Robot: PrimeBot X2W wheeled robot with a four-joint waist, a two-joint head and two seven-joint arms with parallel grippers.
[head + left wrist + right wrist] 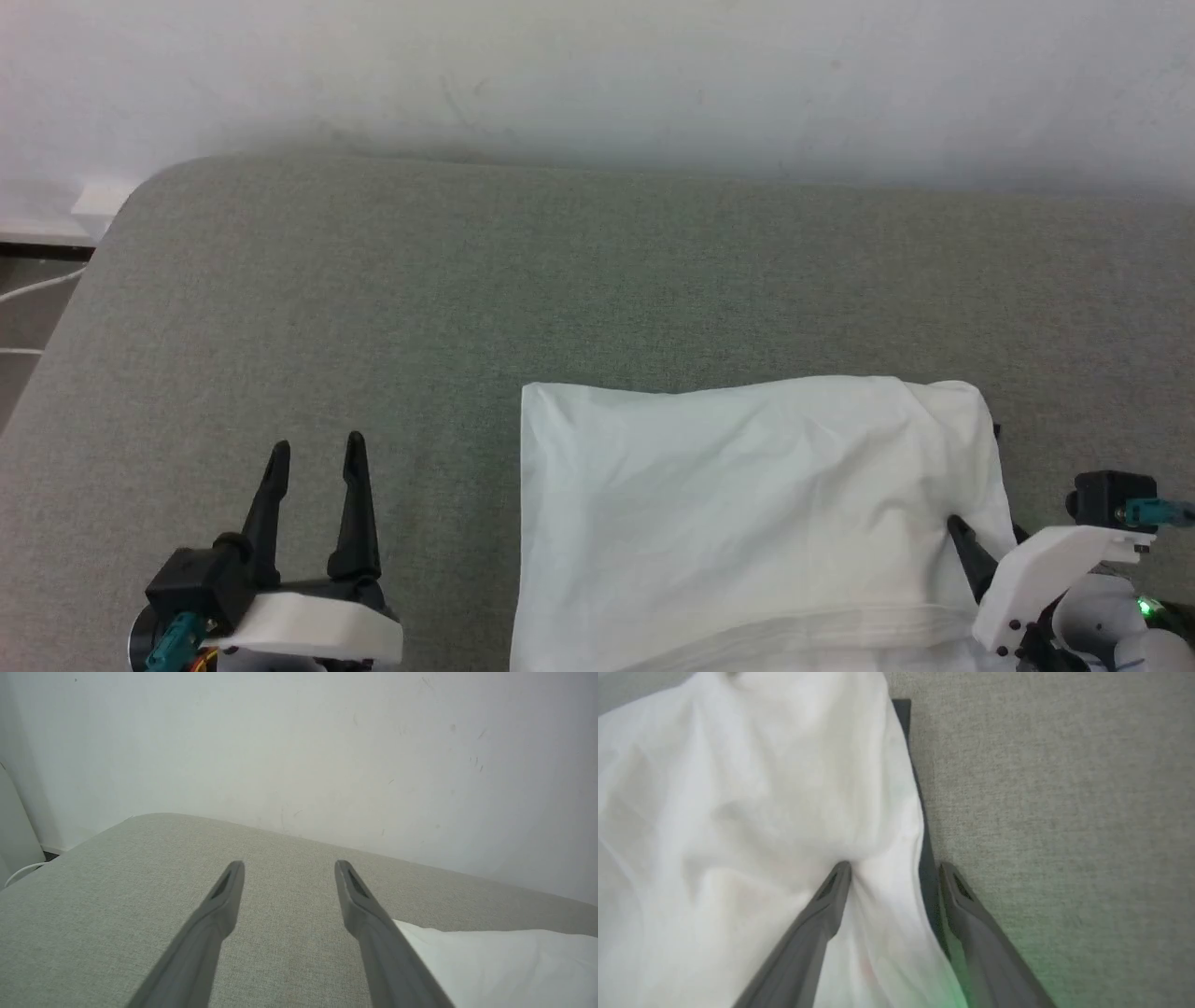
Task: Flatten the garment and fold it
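Grey woven padded surface (597, 280) bearing, at its near right, the folded soft white garment (747, 523) with a black strip at its edge. Left gripper (316, 453): fingers apart, empty, over bare fabric. Right gripper (894, 870): fingers apart, straddling the garment's right edge.

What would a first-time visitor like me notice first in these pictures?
The big white garment, folded into a rough rectangle, lies at the near right of a grey padded surface. The right gripper stands open astride its right edge, one dark finger on the cloth and the other over the grey surface, with a strip of black fabric peeking out between. The left gripper hangs open over the grey at the near left.
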